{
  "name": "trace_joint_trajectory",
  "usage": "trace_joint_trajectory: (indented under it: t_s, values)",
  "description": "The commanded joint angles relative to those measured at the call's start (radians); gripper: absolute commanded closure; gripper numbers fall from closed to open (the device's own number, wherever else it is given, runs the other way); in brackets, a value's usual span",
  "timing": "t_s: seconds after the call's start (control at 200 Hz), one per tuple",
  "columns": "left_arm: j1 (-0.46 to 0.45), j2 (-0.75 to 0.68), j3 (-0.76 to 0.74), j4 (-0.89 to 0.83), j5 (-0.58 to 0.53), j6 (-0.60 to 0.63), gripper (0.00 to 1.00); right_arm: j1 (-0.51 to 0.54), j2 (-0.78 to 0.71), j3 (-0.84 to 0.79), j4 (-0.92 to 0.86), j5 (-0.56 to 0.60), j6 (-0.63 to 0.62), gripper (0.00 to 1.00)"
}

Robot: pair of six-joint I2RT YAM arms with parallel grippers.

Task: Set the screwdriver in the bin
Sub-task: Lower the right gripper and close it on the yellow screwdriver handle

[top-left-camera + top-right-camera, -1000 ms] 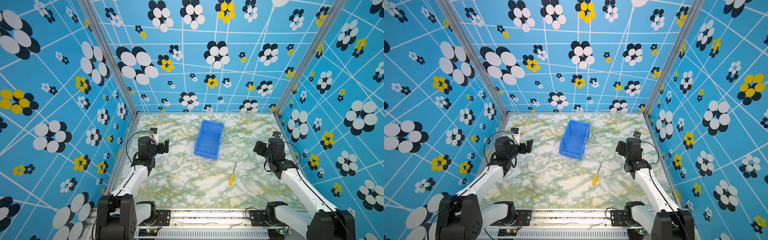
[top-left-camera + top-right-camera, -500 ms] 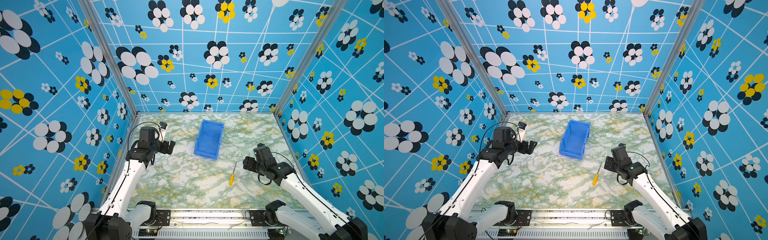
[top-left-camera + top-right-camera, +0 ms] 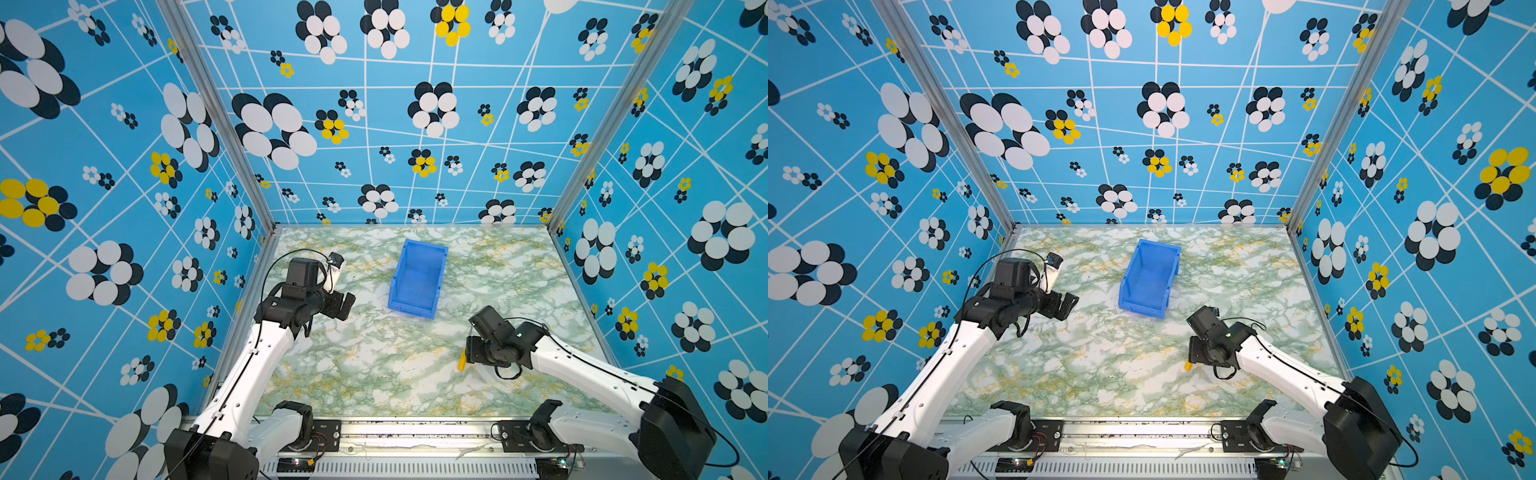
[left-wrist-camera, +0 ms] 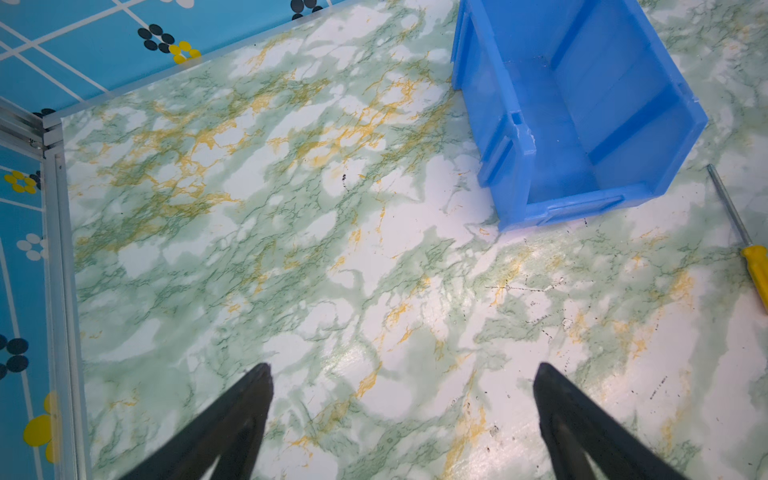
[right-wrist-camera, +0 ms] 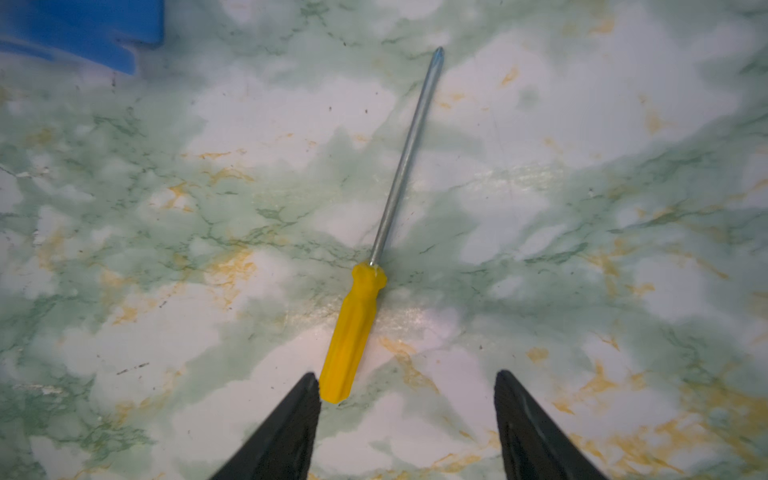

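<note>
The bin [image 3: 411,311] stands on the table [image 3: 353,374], toward the back. The screwdriver [image 5: 360,307] lies before it, slightly right, below the right gripper [image 5: 405,378].

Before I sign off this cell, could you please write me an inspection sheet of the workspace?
Surface: marbled green-white table, a few small dark specks.
Job's things: screwdriver lying flat on the table, outside the bin; bin upright and empty.
Clutter: nothing seen.
Claws: left claw open, empty, above bare table; right claw open, low over the screwdriver's handle end, not gripping it.
Cables: black cable arched over the left wrist; black loop under the right wrist; no snag visible.
Surroundings: blue flower-patterned walls on three sides; aluminium corner posts.
</note>
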Motion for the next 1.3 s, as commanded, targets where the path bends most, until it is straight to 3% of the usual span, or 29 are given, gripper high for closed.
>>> trace_joint_trajectory:
  t_s: [0.0, 0.435, 0.62, 1.025, 1.3]
  values:
    - [-0.013, 0.001, 0.007, -0.009, -0.003, 0.015, 0.01, 0.033, 0.069, 0.024, 0.021, 0.009, 0.031, 0.33]
    - [-0.032, -0.009, 0.008, -0.011, -0.005, 0.043, 0.01, 0.074, 0.250, 0.087, 0.045, 0.045, 0.041, 0.39]
    - [-0.042, -0.002, 0.010, -0.009, 0.002, 0.042, 0.01, 0.075, 0.254, 0.072, 0.034, 0.050, 0.042, 0.48]
    - [-0.085, 0.004, 0.042, -0.038, -0.011, 0.054, 0.01, 0.076, 0.231, 0.031, 0.017, 0.066, 0.046, 0.55]
    - [-0.104, 0.011, 0.040, -0.043, -0.037, 0.053, 0.01, 0.075, 0.227, -0.006, 0.056, 0.037, 0.056, 0.65]
